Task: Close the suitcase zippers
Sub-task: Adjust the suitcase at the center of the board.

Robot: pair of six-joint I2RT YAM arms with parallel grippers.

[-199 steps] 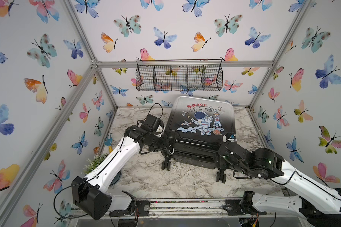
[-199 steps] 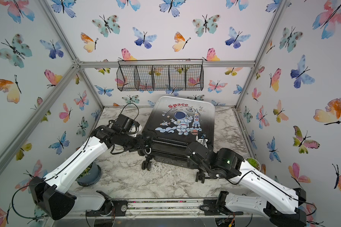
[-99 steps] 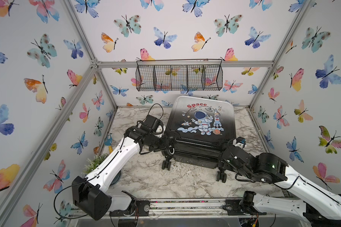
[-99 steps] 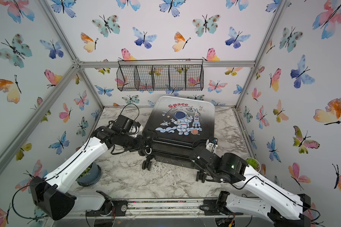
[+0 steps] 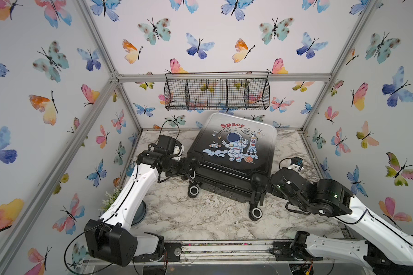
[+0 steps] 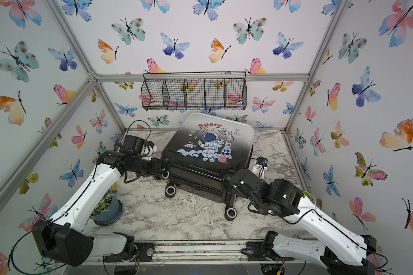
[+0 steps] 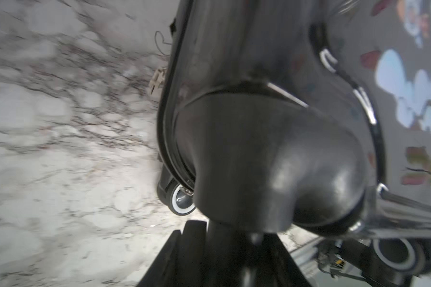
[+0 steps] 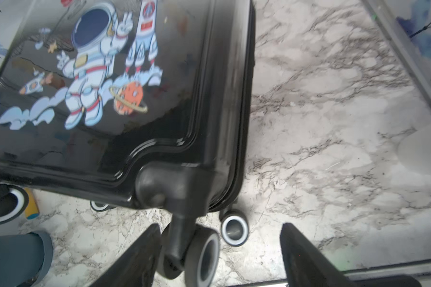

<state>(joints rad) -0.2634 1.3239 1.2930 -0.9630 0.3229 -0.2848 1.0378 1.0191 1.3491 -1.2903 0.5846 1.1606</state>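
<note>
Suitcase (image 5: 234, 152) lying flat on the marble table (image 5: 200, 214), astronaut side up.
My left gripper (image 5: 188, 166) pinches its near corner wheel mount (image 7: 271, 161); my right gripper (image 8: 220, 225) stands wide around another wheel (image 8: 202, 256).

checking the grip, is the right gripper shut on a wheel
No, the right gripper stands open around the wheel, one jaw clear of it.
</note>
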